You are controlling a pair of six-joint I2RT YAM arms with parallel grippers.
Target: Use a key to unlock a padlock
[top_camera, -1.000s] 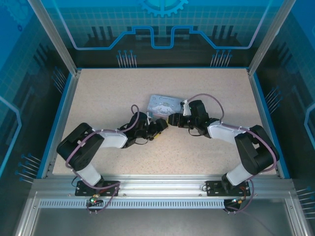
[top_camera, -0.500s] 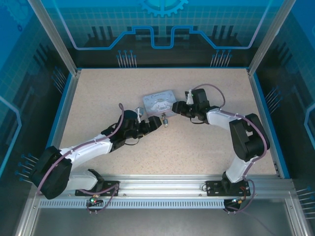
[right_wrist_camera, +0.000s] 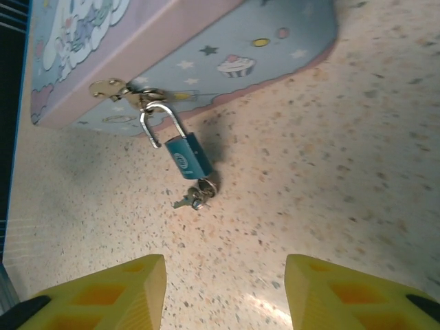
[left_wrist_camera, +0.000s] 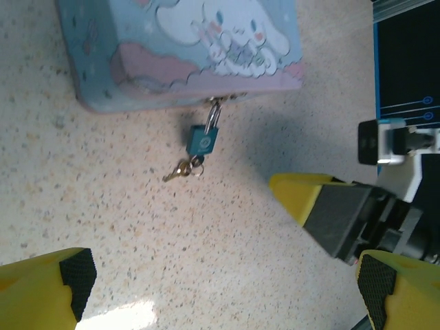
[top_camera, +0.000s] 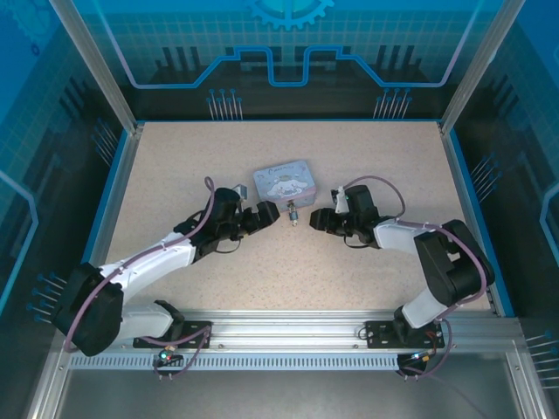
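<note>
Jaws apart, empty, on my left gripper [top_camera: 265,214] and right gripper [top_camera: 318,219], flanking the padlock [right_wrist_camera: 187,157] hooked to the tin [right_wrist_camera: 227,48], key [right_wrist_camera: 186,201] at its base.

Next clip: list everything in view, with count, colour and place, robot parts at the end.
tin box: one, pale blue with cartoon print, mid-table, beyond both claws
padlock: one, teal body with silvery shackle, hooked to the tin's near side, lying on the table
key: one seen, small, metal, with a ring at the padlock's lower end
table: one, speckled beige with a blue border
left claw: one, black with yellow fingers, open and holding nothing, just left of the padlock
right claw: one, same colours, open and holding nothing, just right of the padlock
</note>
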